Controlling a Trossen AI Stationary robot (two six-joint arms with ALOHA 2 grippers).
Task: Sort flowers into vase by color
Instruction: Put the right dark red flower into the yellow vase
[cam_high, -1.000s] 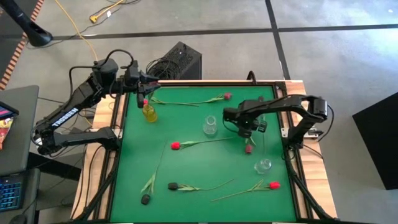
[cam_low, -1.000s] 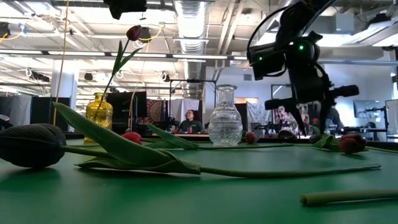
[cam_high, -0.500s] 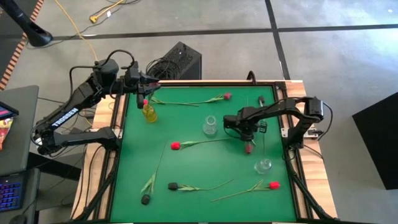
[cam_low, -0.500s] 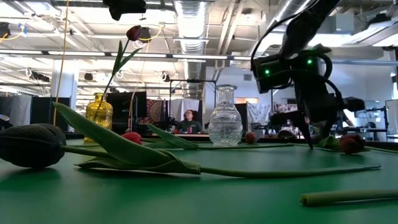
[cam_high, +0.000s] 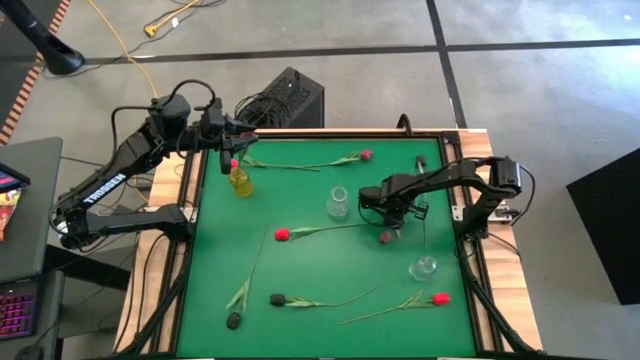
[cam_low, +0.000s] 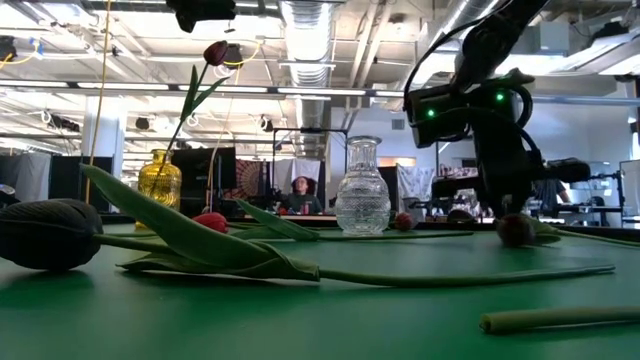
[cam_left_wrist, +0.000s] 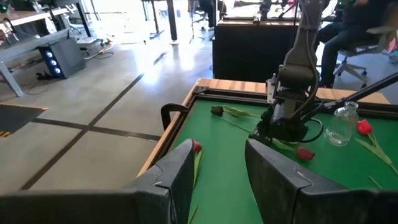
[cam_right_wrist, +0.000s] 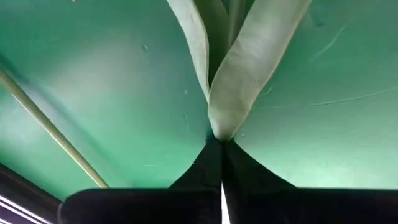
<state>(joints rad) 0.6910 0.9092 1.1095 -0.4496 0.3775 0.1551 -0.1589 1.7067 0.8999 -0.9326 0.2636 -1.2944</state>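
Note:
My right gripper (cam_high: 392, 218) stands low over the green table, right of the middle, shut on the leaves of a maroon tulip whose head (cam_high: 385, 237) lies on the table. My left gripper (cam_high: 228, 152) hangs open at the far left, above the yellow vase (cam_high: 240, 182). A red tulip (cam_low: 215, 52) stands in that vase, leaning on its rim; its head (cam_left_wrist: 196, 147) shows beside one finger. Other tulips lie flat on the table: a red one (cam_high: 283, 234), a pink one (cam_high: 366, 154), three dark ones (cam_high: 276, 298) (cam_high: 234, 320) and another red one (cam_high: 440, 297). My right gripper pinches the tulip's pale green leaves (cam_right_wrist: 217, 127) between its two shut fingertips, at the place where two leaves meet. The fingers come from above, pointing steeply down. The tulip lies on the table, its head (cam_low: 515, 230) resting on the green surface.
Two clear glass vases stand near my right gripper, one at the middle (cam_high: 337, 203) and one toward the near right (cam_high: 423, 266). The red tulip's long stem (cam_right_wrist: 50, 134) passes close by the right fingers. A raised black rim (cam_high: 455, 180) frames the green table top.
My right gripper has come down onto the table and shut on the maroon tulip's leaves. The tulip's head has slid a little toward the table's left. My left arm has kept still.

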